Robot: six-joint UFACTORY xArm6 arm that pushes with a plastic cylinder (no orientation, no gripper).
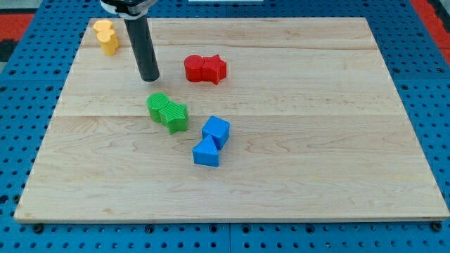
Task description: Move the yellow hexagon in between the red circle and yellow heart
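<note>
Two yellow blocks sit touching at the board's top left corner: one nearer the view's top (103, 29) and one just below it (109, 43). I cannot tell which is the hexagon and which the heart. A red round block (195, 68) lies a little left of centre, in the upper half, touching a red star (216, 69) on its right. My tip (149, 78) rests on the board between the yellow pair and the red round block. It touches none of them and stands just above the green blocks.
A green round block (159, 105) touches a green star (176, 117) below my tip. A blue cube (216, 131) and a blue wedge-like block (206, 152) sit together near the middle. The wooden board (316, 176) lies on a blue pegboard.
</note>
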